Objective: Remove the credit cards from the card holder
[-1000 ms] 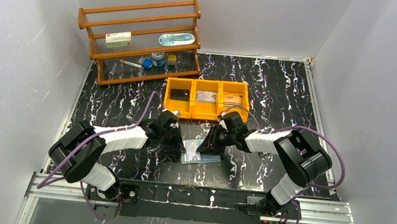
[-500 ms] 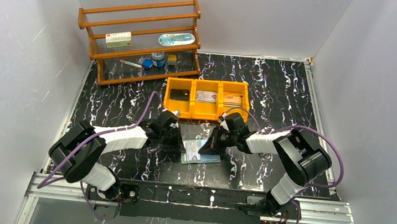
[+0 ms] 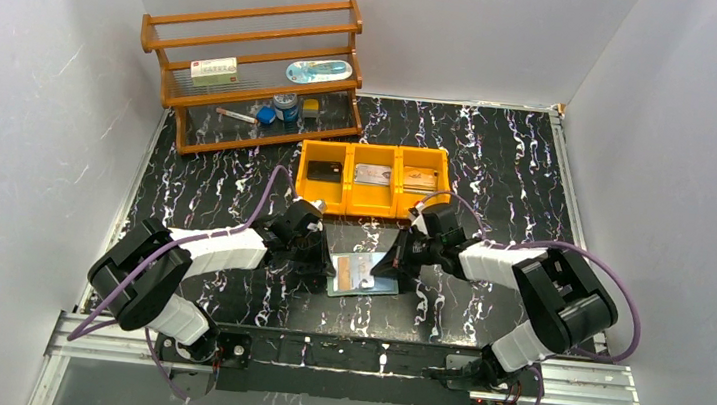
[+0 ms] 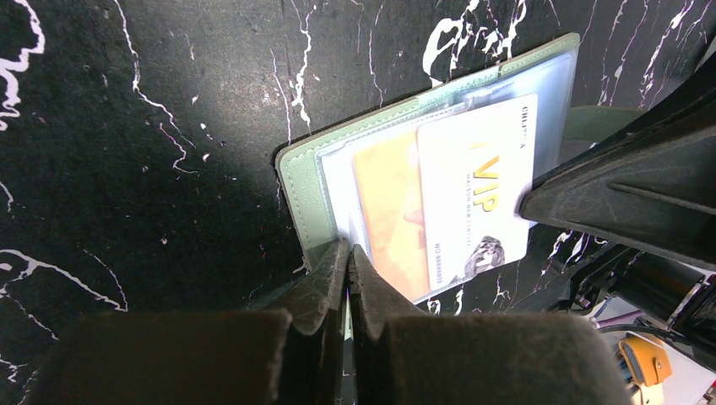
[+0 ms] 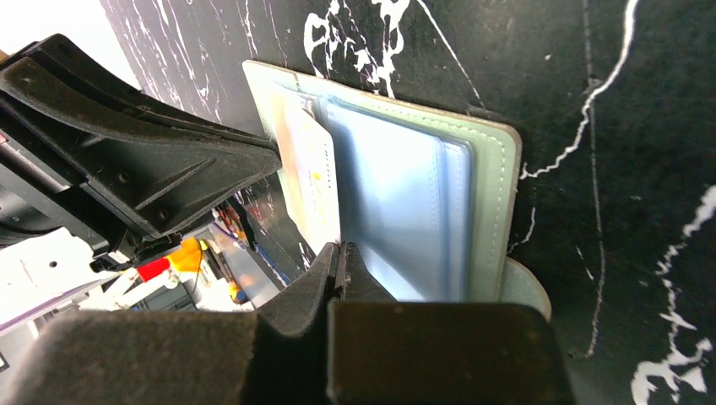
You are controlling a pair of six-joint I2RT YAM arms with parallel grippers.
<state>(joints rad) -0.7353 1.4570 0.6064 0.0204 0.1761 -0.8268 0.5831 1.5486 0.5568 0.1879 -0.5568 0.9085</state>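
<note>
Now both tools are clamped on the open card holder [image 3: 375,291] and its contents.
The holder lies flat near the middle of the black surface [image 3: 498,177], between the two arms and nearer than the orange bin [image 3: 370,213]. The left tool [image 4: 348,253] is pressed together on the holder's green left edge. The right tool [image 5: 342,251] is pressed together, pinching the edge of a white card [image 4: 477,194] that partly overlaps an orange card [image 4: 384,211].

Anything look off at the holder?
Nothing damaged or spilled. In the open holder, a white VIP card lies slightly skewed over an orange card, its edge pinched by the right pincer; the left pincer clamps the holder's rim.
</note>
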